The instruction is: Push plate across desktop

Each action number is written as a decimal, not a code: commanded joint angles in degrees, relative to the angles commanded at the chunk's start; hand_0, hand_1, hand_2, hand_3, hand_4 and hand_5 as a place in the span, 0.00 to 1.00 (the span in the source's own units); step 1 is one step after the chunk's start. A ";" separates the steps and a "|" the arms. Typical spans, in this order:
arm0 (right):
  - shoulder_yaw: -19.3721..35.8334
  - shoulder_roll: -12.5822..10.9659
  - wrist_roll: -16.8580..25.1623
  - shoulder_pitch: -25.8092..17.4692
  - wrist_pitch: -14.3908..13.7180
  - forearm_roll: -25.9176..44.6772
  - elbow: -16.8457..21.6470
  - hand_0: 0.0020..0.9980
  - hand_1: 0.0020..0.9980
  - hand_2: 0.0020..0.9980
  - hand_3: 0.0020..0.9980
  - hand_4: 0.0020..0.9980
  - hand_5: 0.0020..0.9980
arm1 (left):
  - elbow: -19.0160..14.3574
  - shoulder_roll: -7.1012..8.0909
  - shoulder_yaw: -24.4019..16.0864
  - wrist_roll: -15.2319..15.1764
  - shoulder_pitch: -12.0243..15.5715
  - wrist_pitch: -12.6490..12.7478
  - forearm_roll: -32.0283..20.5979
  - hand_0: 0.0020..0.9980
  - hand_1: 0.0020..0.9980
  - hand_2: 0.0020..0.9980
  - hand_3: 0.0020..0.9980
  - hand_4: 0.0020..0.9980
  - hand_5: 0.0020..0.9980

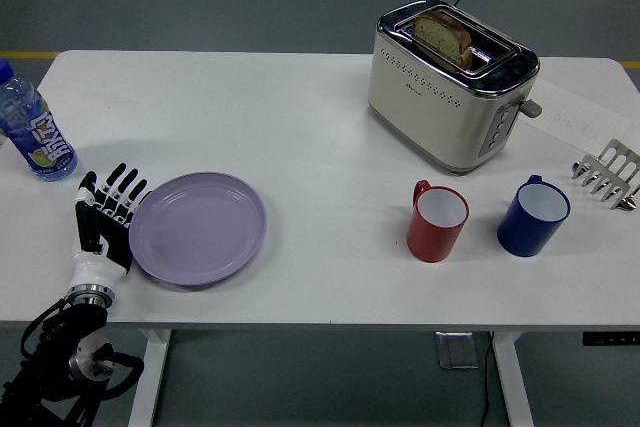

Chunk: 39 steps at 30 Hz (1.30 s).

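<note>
The left robot hand sits at the tabletop's left end, close to the near edge, fingers straight, spread and pointing away from the robot, gripping nothing, with its inner side flat against the left rim of the round lilac ceramic plate. The plate lies flat on the white tabletop in the near-left part, well apart from everything else. It looks rigid and glazed, moderately heavy for its size I'd say, so it should slide readily on this smooth surface but could spin or skid off line if the contact sits off-centre; a chip is the risk if it strikes something hard. No grasp is called for here: the best contact is the rim's left side, level with the plate's middle, pressed with the flat of the hand. Beyond the hand, at the left edge, stands a clear plastic water bottle with a blue cap. Far along the path toward the right end wait a red mug with a white interior and a blue mug with a white interior, just beside each other. A cream and chrome toaster holding a slice of bread sits toward the far edge, and a small metal toast rack is at the right edge. The right arm is out of view.
</note>
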 joint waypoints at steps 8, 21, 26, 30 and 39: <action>-0.10 -0.15 0.15 0.16 0.06 0.03 -0.04 0.59 0.53 0.61 0.60 0.33 0.55 | 0.30 0.00 1.19 -0.14 -1.28 -0.05 -0.42 0.78 0.81 0.81 0.77 0.59 1.00; -0.07 -0.21 0.11 0.33 -0.01 -0.05 -0.01 0.59 0.53 0.61 0.60 0.33 0.55 | 1.08 0.00 3.88 -0.38 -2.57 -0.13 -1.19 0.78 0.81 0.81 0.77 0.58 1.00; 0.03 -0.20 -0.01 0.33 -0.01 -0.32 0.02 0.59 0.53 0.61 0.60 0.33 0.55 | 1.24 0.00 4.90 -0.44 -3.07 -0.17 -1.46 0.78 0.81 0.81 0.77 0.58 1.00; 0.05 -0.20 -0.06 0.33 -0.01 -0.43 0.04 0.59 0.53 0.61 0.60 0.33 0.55 | 1.43 0.00 5.57 -0.52 -3.45 -0.21 -1.86 0.78 0.81 0.81 0.77 0.58 1.00; 0.03 -0.26 -0.03 0.46 0.01 -0.52 0.05 0.59 0.53 0.61 0.60 0.33 0.55 | 1.89 0.00 7.72 -0.59 -4.29 -0.27 -2.34 0.78 0.81 0.81 0.77 0.58 1.00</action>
